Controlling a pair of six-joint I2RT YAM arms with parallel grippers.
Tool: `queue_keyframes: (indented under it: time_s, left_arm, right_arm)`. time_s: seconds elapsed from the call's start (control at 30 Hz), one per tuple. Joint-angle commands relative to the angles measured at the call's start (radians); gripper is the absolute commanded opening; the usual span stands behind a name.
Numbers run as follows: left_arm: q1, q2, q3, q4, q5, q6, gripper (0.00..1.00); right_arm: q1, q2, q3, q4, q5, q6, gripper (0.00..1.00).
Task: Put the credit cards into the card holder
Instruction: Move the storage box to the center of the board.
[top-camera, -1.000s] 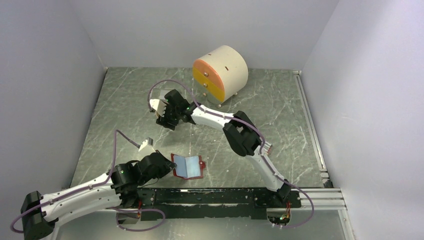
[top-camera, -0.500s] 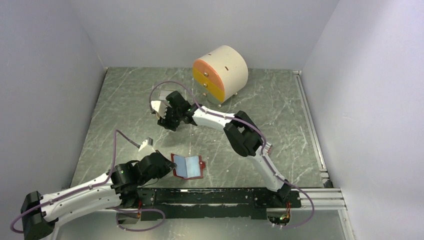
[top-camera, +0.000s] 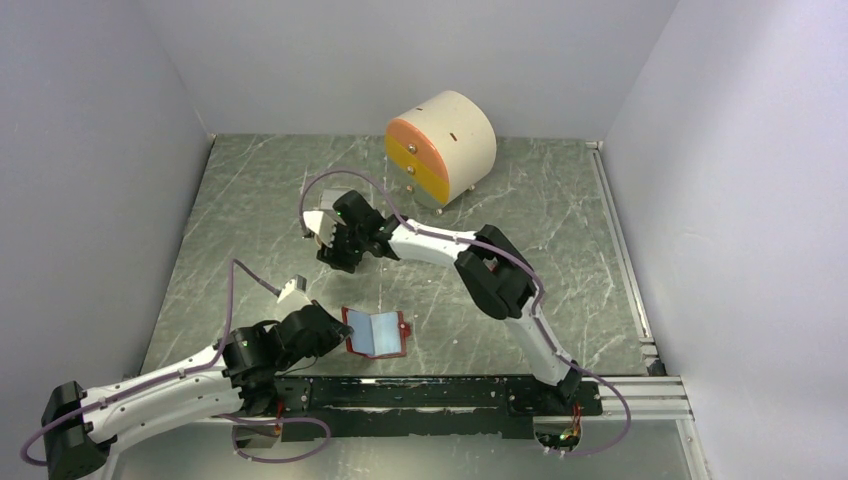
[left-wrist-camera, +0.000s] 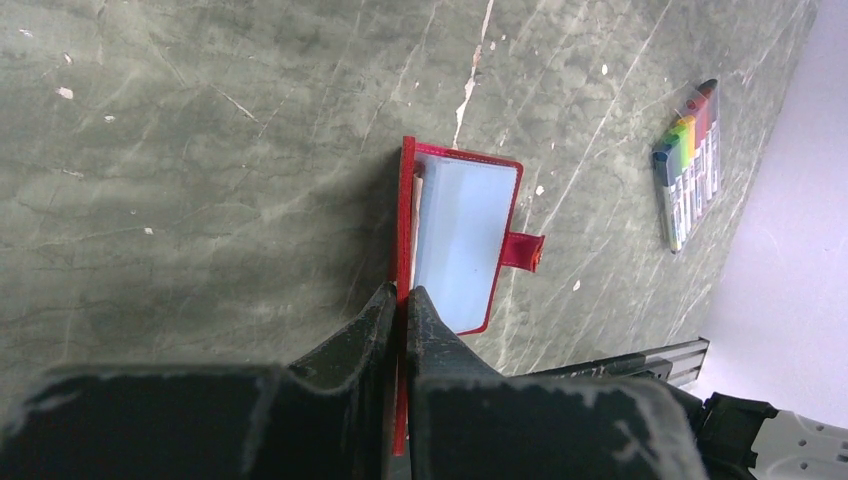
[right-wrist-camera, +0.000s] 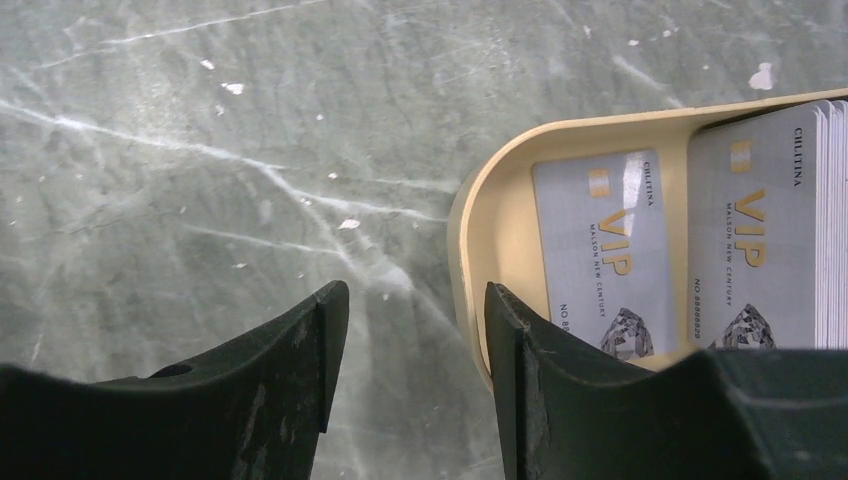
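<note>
The card holder (left-wrist-camera: 465, 240) lies open on the table, red with pale blue pockets up and its tab to the right. My left gripper (left-wrist-camera: 402, 292) is shut on the holder's raised left red flap, seen also from above, left gripper (top-camera: 343, 337) and card holder (top-camera: 378, 333). Silver-grey credit cards (right-wrist-camera: 605, 250) marked VIP lie in a tan tray (right-wrist-camera: 495, 195), with a stack of them (right-wrist-camera: 765, 230) beside. My right gripper (right-wrist-camera: 410, 330) is open over bare table just left of the tray's rim, one finger overlapping that rim. From above, the right gripper (top-camera: 338, 255) hides part of the tray.
A round cream drawer unit (top-camera: 440, 148) with orange and yellow fronts stands at the back. A bundle of rainbow-coloured sticks (left-wrist-camera: 688, 165) lies beyond the card holder. A metal rail (top-camera: 622, 260) runs along the table's right edge.
The right gripper has shifted a little toward the near side and its jaws have narrowed slightly. The left gripper and the card holder have not moved.
</note>
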Motion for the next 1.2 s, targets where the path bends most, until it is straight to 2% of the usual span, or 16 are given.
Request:
queue_keyframes:
  time_s: [0.0,0.3,0.43,0.83,1.0,1.17]
  left_arm:
    - [-0.005,0.006,0.039,0.005,-0.009,0.011,0.09]
    - [-0.004,0.014,0.040,-0.006,-0.002,0.007,0.09]
    - [-0.004,0.001,0.039,-0.013,-0.001,0.000,0.09]
    - [-0.005,-0.023,0.050,-0.057,-0.002,-0.011,0.09]
    - [-0.004,-0.006,0.043,-0.056,0.004,-0.024,0.09]
    - [-0.004,-0.009,0.044,-0.048,0.000,-0.018,0.09]
  right_arm:
    - [0.029,-0.059,-0.054,0.003,-0.035,0.043,0.56]
    - [0.062,-0.103,-0.118,0.029,-0.039,0.094,0.56]
    - [0.058,-0.110,-0.086,0.009,0.002,0.086,0.58]
    - [0.011,-0.101,0.063,-0.058,0.124,0.032,0.73]
    - [0.001,-0.069,0.136,-0.085,0.155,0.007,0.73]
    - [-0.005,-0.077,0.106,0.023,0.227,-0.013,0.71]
